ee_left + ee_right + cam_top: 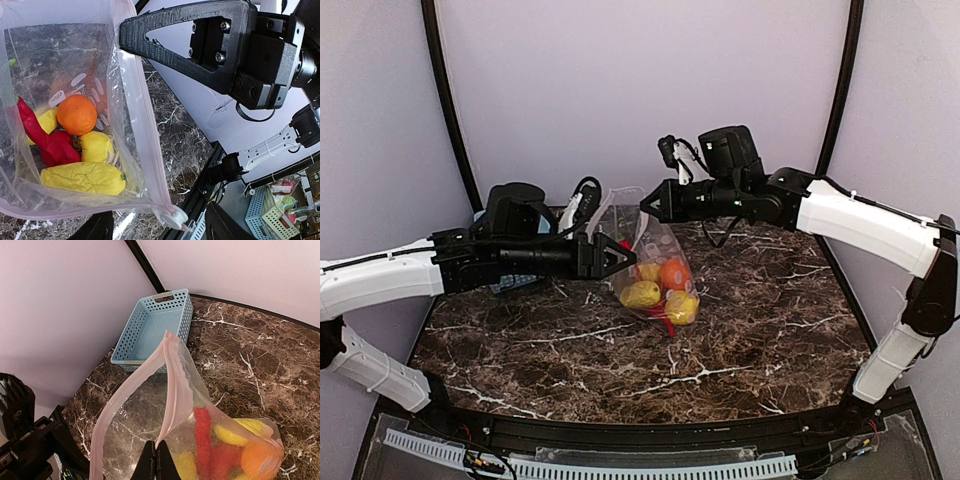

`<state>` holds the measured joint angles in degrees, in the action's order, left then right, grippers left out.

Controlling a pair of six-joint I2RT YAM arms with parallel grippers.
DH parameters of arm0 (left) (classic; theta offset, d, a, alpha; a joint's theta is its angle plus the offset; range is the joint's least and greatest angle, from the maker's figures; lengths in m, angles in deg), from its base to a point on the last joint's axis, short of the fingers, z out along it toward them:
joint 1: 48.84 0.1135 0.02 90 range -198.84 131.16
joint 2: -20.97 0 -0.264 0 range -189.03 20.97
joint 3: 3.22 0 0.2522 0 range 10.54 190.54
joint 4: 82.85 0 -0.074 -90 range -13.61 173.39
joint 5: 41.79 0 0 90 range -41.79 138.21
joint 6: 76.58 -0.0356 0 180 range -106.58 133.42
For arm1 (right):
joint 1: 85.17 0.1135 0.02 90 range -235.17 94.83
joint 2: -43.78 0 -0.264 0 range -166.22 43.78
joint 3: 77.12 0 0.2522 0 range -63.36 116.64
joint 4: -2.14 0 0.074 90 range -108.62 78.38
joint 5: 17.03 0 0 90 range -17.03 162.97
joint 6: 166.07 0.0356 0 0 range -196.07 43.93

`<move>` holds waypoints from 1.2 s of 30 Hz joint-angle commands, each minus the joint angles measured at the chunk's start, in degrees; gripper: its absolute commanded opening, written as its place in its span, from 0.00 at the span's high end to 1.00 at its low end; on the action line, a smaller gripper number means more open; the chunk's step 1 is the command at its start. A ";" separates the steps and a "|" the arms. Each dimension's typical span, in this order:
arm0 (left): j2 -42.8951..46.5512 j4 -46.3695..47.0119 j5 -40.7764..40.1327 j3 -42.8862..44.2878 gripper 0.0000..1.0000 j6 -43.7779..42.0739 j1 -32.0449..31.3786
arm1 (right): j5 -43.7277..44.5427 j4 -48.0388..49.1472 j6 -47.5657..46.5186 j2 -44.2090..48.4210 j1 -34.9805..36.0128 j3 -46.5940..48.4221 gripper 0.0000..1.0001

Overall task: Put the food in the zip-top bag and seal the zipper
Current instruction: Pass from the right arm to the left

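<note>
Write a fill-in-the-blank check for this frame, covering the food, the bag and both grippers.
1. The food lies ___ the zip-top bag.
2. The right gripper is ___ on the bag's pink zipper.
3. The left gripper has its jaws ___ next to the bag.
Missing words: inside; shut; open.

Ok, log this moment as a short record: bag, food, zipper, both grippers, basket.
zip-top bag: mouth open, one edge lifted, bottom resting on the table
food: all inside the bag; orange ball, red chili, red piece, yellow pieces
zipper: unsealed; slider at one end
right gripper: shut on the bag's pink mouth edge
left gripper: open, its fingers on either side of the slider end
basket: far corner of the table, apart from the bag
</note>
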<state>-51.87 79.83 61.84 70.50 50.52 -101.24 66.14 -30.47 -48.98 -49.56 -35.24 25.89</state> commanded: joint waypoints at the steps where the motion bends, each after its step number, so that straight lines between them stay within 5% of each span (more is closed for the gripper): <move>1: -2.27 -0.90 -0.17 2.96 0.38 -0.02 -0.18 | -0.37 2.90 0.35 -0.38 0.51 0.32 1.00; 6: -2.93 -1.06 -1.13 2.77 0.40 -0.17 -0.23 | 0.10 2.83 0.33 0.01 0.50 -0.25 1.00; 13: -4.45 -2.55 0.39 6.55 0.70 -6.34 -0.18 | 2.73 1.79 0.36 3.15 0.51 -2.25 1.00; 20: -11.72 -15.72 7.03 23.30 0.99 -22.02 -0.14 | 7.91 -3.46 0.07 9.35 0.52 -4.04 1.00; 28: -18.46 -27.64 20.05 37.17 0.99 -38.86 0.30 | 15.97 -8.36 1.38 20.83 0.60 -8.74 1.00; 33: -18.84 -35.66 23.08 37.78 0.99 -48.36 0.33 | 17.01 -10.08 -1.70 24.22 0.60 -11.38 0.60; 36: -17.16 -37.88 21.53 35.67 0.99 -51.45 0.42 | 9.85 -9.17 -8.08 25.37 0.69 -11.64 0.45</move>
<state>-70.80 49.15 81.27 107.48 7.44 -101.07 80.85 -39.52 -50.20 -25.06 -35.17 15.57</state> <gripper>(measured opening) 0.074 0.481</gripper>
